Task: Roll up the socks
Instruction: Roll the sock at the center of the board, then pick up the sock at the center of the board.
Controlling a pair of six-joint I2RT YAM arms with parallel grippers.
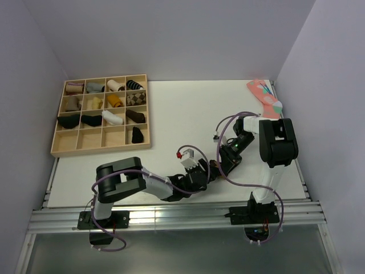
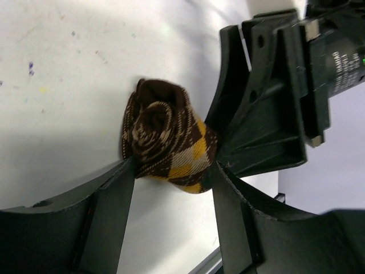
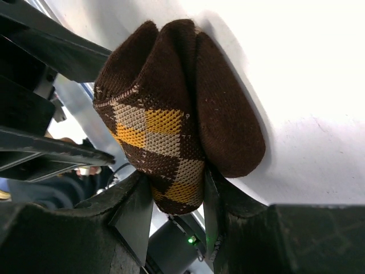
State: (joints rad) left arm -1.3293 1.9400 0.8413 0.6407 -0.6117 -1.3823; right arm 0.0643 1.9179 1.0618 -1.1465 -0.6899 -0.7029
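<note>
Finishing the roll, we judge: sock (image 2: pixel 165 140) lies bundled near-centre on table (image 2: pixel 63 85); right gripper (image 3: pixel 177 188) pinches its end, left gripper (image 2: pixel 173 168) straddles it, grip uncertain. Next needs a clean release without unrolling.

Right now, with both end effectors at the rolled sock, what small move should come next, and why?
Probably back the left end effector off the sock. The roll looks finished, and the right end effector pinches its patterned end, so one hold seems enough.
</note>
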